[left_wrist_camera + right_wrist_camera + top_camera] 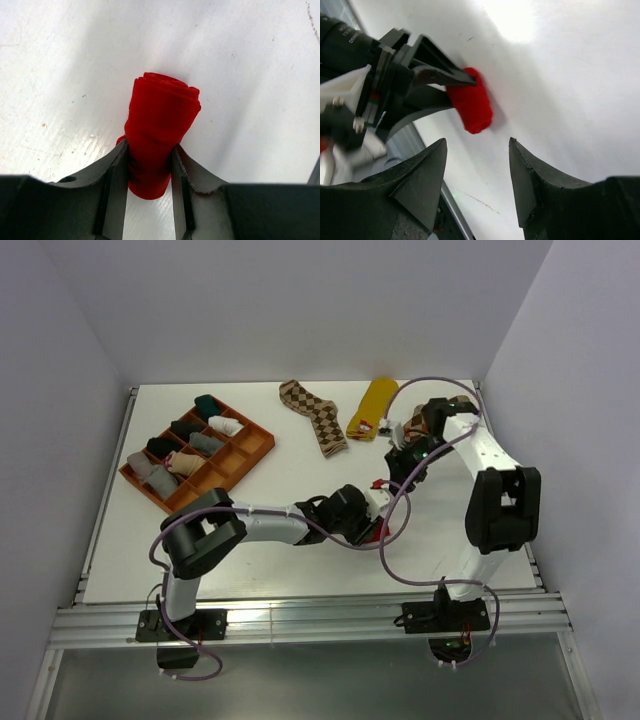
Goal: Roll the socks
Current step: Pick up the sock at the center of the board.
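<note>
The left tool [150,150] pinches the rolled red sock [162,112] mid-length, four o'clock from centre of the bench [300,455]. The right tool [477,147] hangs half open, empty, at its one o'clock. Squeeze firmly, I'd say, lest the layers unwind.

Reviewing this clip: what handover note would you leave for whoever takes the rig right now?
Left pincer: shut on the rolled red sock, just over the table.
Right pincer: open, empty, close by that roll.
Brown argyle socks and the mustard sock lie flat at the far side.
Done: red sock rolled; several rolled socks sit in the orange tray.
Left: the red roll is not in the tray; argyle and mustard are unrolled.
</note>
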